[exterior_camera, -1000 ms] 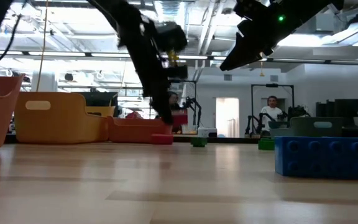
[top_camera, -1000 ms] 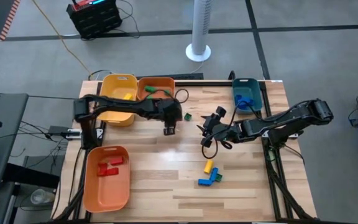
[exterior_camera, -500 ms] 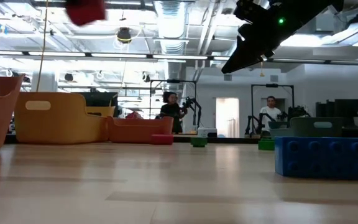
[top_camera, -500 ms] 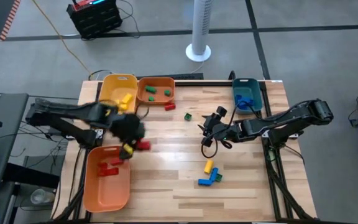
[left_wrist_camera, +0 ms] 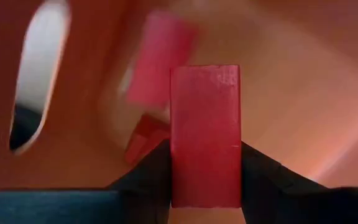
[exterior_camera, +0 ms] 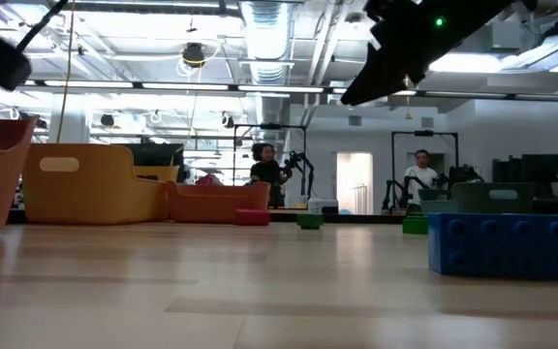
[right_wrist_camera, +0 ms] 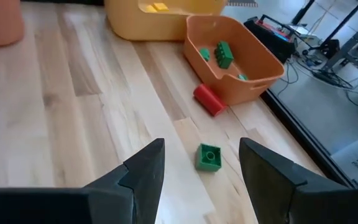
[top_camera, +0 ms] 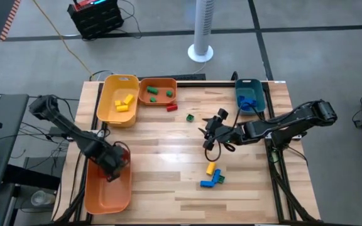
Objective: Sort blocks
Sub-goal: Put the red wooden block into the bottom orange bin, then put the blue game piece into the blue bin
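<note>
red block (left_wrist_camera: 205,134): pinched in my left tool (top_camera: 113,164), hanging inside the near orange bin (top_camera: 98,199), above other reds.
risk 1: release too early or off-centre, block bounces off the wall onto the desk (top_camera: 168,182).
right tool (right_wrist_camera: 197,163): jaws wide, empty, held still to the right of the loose green block (right_wrist_camera: 207,156).
risk 2: a crooked descent would nudge green away, maybe toward the stray red (right_wrist_camera: 209,99).
</note>
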`<action>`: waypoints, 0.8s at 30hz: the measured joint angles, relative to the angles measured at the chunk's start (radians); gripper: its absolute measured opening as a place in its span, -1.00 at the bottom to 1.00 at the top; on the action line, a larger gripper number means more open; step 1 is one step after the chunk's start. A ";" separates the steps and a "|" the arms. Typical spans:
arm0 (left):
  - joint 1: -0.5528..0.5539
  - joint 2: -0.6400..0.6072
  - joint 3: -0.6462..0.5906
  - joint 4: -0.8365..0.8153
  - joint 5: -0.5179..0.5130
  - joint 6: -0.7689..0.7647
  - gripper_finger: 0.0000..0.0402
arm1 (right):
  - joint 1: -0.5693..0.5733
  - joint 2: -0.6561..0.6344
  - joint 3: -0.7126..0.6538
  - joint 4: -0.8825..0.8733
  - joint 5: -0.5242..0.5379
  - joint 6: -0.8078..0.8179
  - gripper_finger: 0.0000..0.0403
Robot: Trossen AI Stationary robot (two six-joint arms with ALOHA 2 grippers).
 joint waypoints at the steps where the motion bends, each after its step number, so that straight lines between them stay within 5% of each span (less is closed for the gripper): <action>1: -0.009 0.000 -0.017 0.006 0.004 -0.044 -0.31 | 0.005 0.000 0.004 0.001 0.000 0.000 0.09; 9: -0.037 -0.001 -0.045 0.064 0.023 -0.091 0.22 | 0.025 0.000 0.043 -0.027 -0.037 -0.002 0.09; 14: -0.038 -0.001 0.051 0.097 0.073 -0.050 0.30 | 0.056 0.003 0.043 -0.041 -0.222 0.003 0.09; 17: -0.037 -0.002 0.143 0.180 -0.020 0.040 0.27 | 0.110 0.020 0.043 -0.062 -0.308 0.044 0.09; 24: -0.013 -0.001 0.238 0.352 -0.287 0.315 0.23 | 0.275 0.078 0.045 -0.117 -0.321 0.191 0.09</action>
